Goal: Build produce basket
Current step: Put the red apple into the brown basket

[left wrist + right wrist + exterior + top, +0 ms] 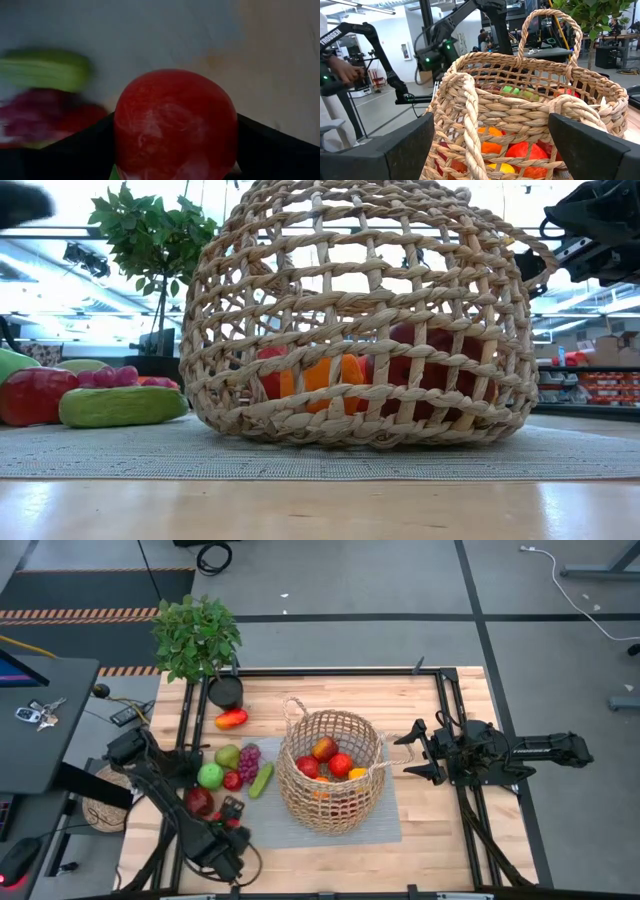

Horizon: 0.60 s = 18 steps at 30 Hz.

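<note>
High view: the basket sits mid-tabletop on a grey mat, holding red apples, an orange and a lemon. Bare wood is free along the near edge and toward the right edge; the mat's right part is free too.

The rest of the produce is bunched just left of the basket on the mat's left end: cucumber, grapes, pear, green apple, small red fruit between them. The pepper lies apart toward the far edge, next to a black pot with a leafy plant at the far left corner.

The left gripper is low at the near edge of the pile, around a bright red apple; left wrist view shows the apple between its fingers, grip not clear, jaws wide. Bare mat lies between it and the basket.

The right gripper is just right of the basket, jaws spread wide on either side of the basket's near loop handle, nothing held.

Low view: woven wall fills the middle, shelves and boxes behind. Right wrist view shows a person's hand far off.
</note>
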Motion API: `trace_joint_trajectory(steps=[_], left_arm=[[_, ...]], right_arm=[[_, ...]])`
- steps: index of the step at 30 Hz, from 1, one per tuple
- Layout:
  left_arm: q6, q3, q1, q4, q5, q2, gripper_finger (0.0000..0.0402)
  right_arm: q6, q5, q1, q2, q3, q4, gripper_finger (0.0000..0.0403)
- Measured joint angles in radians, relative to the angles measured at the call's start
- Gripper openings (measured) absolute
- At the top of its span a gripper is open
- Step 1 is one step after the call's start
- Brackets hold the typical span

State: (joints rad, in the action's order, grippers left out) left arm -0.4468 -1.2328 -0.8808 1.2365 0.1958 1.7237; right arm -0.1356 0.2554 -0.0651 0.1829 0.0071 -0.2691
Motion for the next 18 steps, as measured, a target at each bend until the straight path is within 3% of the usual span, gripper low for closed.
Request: trace_joint_trajectory(steps=[5,12,18], left_arm=[[-0.080,-0.115,0.049,-0.003,0.194,0.000,0.0331],[-0.039,-0.298,0.088,0.056,0.475,-0.004,0.0331],[-0.013,-0.347,0.112,0.075,0.658,-0.097,0.0331]], right_arm=[[0.000,0.000,0.000,0.000,0.000,0.000,0.0394],[0.000,0.000,0.000,0.000,0.000,0.000,0.0394],[0.000,0.000,0.000,0.000,0.000,0.000,0.0394]])
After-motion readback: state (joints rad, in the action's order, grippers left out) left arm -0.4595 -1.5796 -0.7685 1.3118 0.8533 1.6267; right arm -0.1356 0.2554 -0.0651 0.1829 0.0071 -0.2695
